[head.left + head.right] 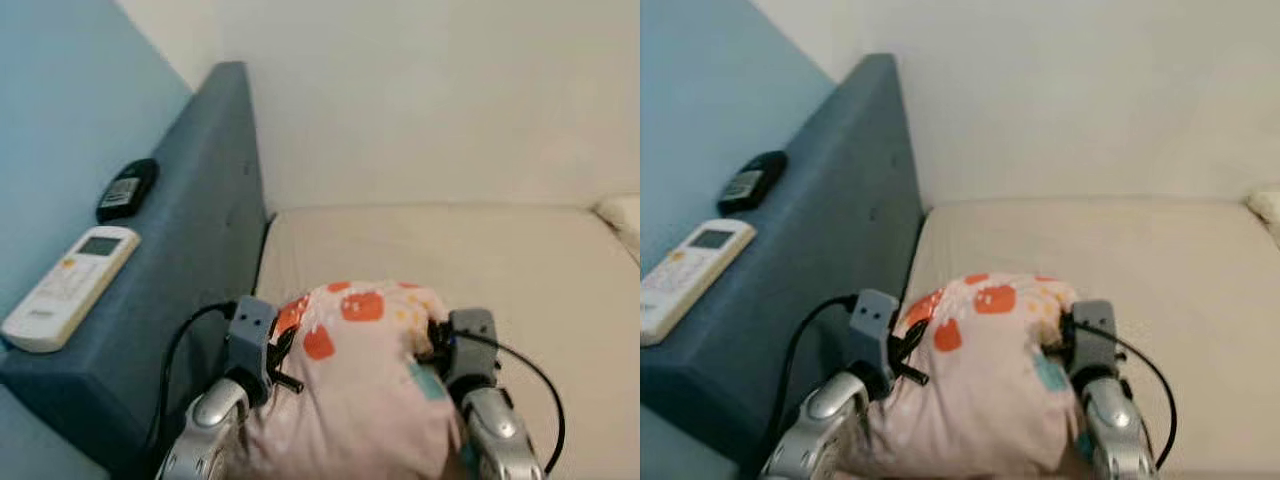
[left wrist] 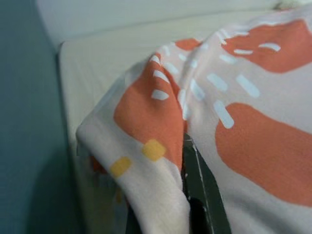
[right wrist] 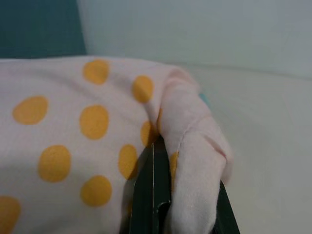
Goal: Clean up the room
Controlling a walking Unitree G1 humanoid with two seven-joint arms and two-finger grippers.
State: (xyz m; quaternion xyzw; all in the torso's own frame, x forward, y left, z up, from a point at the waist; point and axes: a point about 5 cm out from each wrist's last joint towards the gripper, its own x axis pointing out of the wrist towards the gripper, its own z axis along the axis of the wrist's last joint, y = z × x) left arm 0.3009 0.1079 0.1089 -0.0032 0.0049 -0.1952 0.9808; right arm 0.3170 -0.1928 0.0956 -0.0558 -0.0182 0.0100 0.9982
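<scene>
Soft, even light is seen throughout, slight blur everywhere, with shade gathered beside the blue headboard point(image 1: 190, 250).

**A bedroom in a home**

A bed with a bare cream mattress point(image 1: 450, 250) runs up to a plain white wall point(image 1: 430, 90). Beside it stands a padded blue headboard point(image 1: 190, 230), and on its flat top lie a white air-conditioner remote point(image 1: 70, 288) and a small black remote point(image 1: 127, 189). A pink patterned pillow point(image 1: 360, 380) sits over the mattress.
</scene>
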